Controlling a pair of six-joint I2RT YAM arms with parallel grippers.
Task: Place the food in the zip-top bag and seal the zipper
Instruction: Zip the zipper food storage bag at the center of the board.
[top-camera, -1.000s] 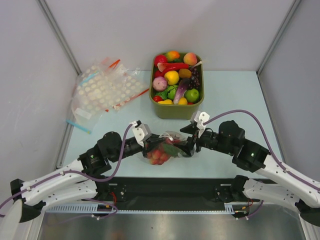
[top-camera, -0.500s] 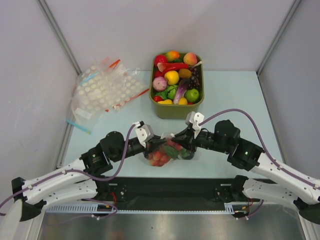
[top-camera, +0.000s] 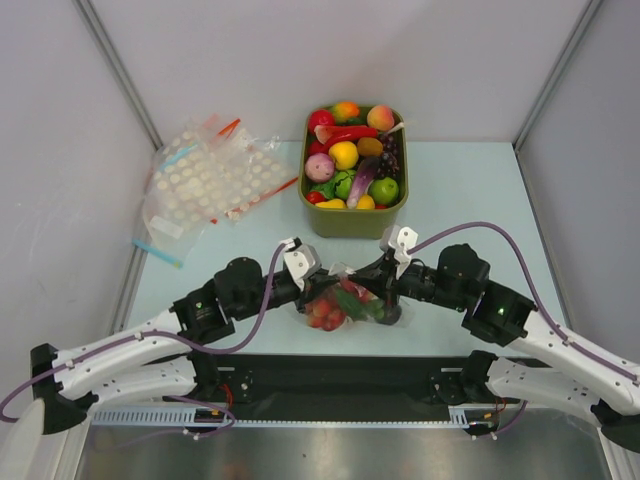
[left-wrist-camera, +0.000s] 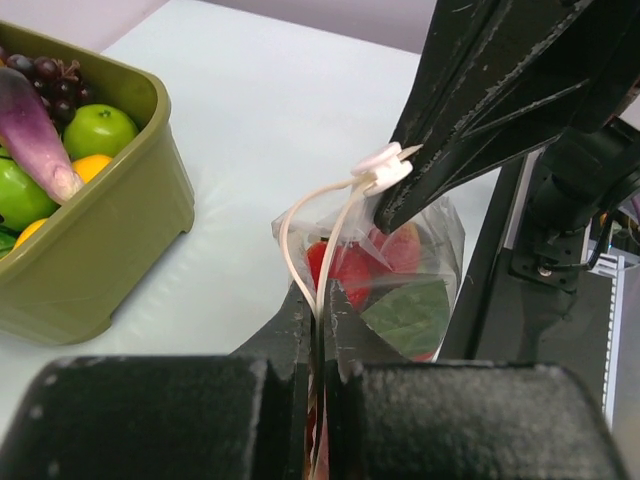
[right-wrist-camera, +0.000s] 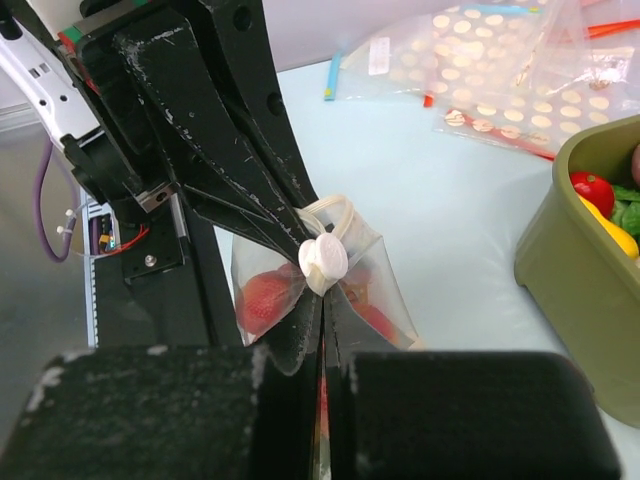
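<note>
The zip-top bag (top-camera: 345, 303) hangs just above the table's near edge between both grippers, bunched. It holds food: red berries (left-wrist-camera: 345, 270) and a green leaf piece (left-wrist-camera: 415, 315). My left gripper (left-wrist-camera: 320, 300) is shut on the pale zipper strip at the bag's mouth. My right gripper (right-wrist-camera: 323, 300) is shut on the bag's mouth directly under the zipper's white slider (right-wrist-camera: 324, 260). In the top view the left gripper (top-camera: 318, 288) and right gripper (top-camera: 368, 288) nearly meet over the bag. The zipper bows open in a loop between the two grips.
An olive-green bin (top-camera: 352, 222) full of toy fruits and vegetables stands just behind the bag. A heap of white-dotted clear bags (top-camera: 205, 185) with red and blue strips lies at the back left. Grey walls close in the table on both sides.
My right gripper has gone from open to shut on the bag's mouth at the slider. My left gripper and the bag have shifted a little to the right.
</note>
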